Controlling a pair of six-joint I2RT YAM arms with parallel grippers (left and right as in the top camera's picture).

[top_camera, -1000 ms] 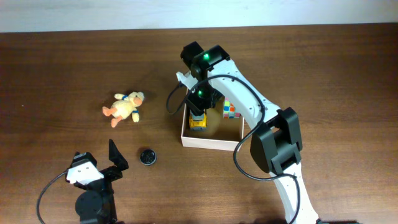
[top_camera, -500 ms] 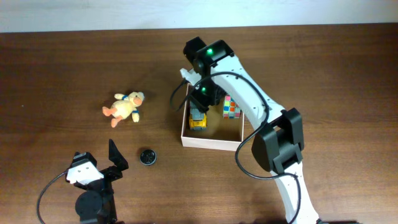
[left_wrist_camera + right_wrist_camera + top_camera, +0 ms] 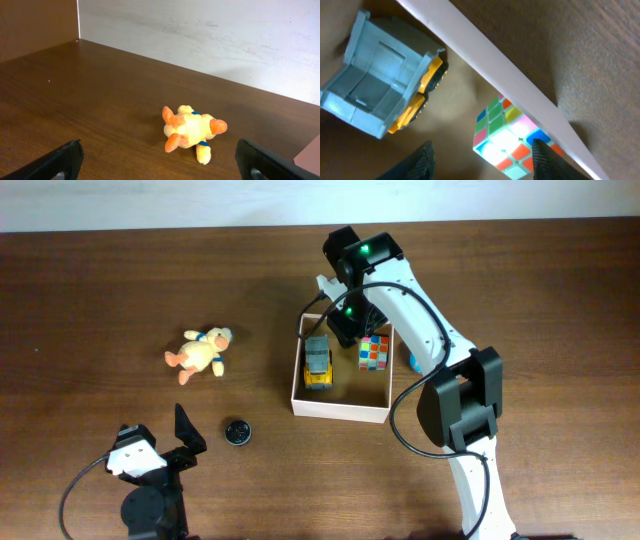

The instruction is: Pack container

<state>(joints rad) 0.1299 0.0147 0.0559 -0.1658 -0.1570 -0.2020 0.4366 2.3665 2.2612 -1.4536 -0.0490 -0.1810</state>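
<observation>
The container [image 3: 340,411], a shallow white box with a tan inside, sits mid-table. A yellow and grey toy truck [image 3: 317,361] lies in its left half, and a colour cube [image 3: 373,352] sits in its right half. My right gripper [image 3: 350,325] hovers over the back of the box, open, with nothing held. In the right wrist view the truck [image 3: 380,85] is at upper left, the cube [image 3: 510,135] lies below my right gripper [image 3: 485,162], and the box wall [image 3: 485,60] runs diagonally. My left gripper [image 3: 160,162] stands wide open, facing a plush duck [image 3: 192,131].
The plush duck [image 3: 200,353] lies on the bare table left of the box. A small black round object [image 3: 237,432] rests near my left gripper [image 3: 160,442] at the front left. A small blue object [image 3: 412,362] peeks out beside the box's right wall.
My right gripper has moved right and toward the back, away from over the truck, which now lies uncovered in the box. The left arm has not moved.
</observation>
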